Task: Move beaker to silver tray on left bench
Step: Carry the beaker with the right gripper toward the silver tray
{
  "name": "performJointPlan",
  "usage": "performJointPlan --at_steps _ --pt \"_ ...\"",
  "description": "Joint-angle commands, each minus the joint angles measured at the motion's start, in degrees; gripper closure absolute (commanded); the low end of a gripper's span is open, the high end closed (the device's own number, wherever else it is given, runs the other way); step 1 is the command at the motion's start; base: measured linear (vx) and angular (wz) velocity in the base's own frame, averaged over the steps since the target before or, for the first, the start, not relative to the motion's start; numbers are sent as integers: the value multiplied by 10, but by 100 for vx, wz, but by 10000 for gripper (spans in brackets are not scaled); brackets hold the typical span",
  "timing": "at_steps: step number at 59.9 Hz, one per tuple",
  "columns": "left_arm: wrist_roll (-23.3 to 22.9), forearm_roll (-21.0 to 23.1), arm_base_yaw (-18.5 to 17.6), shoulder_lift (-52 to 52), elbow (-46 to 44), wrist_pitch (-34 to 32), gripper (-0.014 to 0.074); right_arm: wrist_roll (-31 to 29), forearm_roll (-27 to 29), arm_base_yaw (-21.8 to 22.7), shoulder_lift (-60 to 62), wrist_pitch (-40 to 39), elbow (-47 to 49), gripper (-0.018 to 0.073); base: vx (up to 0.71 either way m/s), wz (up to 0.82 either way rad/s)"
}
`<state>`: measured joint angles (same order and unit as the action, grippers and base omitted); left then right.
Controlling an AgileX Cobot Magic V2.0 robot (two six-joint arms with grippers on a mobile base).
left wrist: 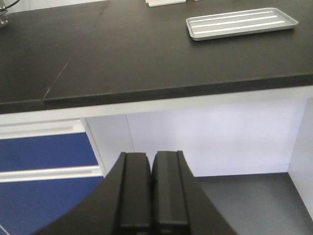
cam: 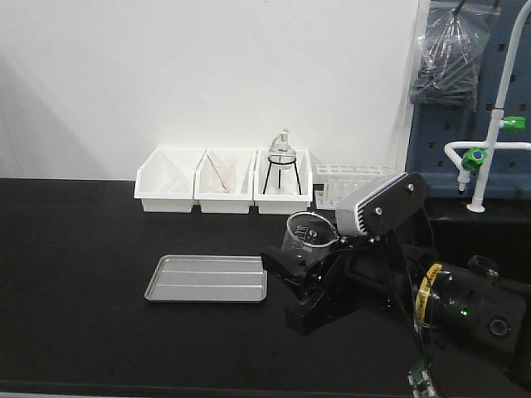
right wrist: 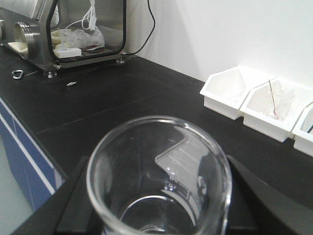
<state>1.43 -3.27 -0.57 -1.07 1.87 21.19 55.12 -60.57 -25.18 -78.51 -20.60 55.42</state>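
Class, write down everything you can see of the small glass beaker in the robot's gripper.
The beaker is small, cylindrical, clear glass, with a thickened rim and faint white printed graduations. It looks empty and stands upright. The black right gripper clamps its sides. It is over the black bench, just right of the silver tray, not in it; its base is well clear of the bench.

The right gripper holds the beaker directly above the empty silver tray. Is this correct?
Not quite. The right gripper holds the beaker beside the empty silver tray, off its right end, not above it. The exterior front-facing view shows this.
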Motion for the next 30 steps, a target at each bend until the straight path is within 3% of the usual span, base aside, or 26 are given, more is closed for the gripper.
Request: performJointPlan --at_steps 1,30 --pt "-1 2 -3 -4 11 -43 595 -2 13 1 21 -23 18 571 32 8" --pt "-1 2 -3 -4 11 -43 595 -2 13 1 21 -25 18 571 30 5"
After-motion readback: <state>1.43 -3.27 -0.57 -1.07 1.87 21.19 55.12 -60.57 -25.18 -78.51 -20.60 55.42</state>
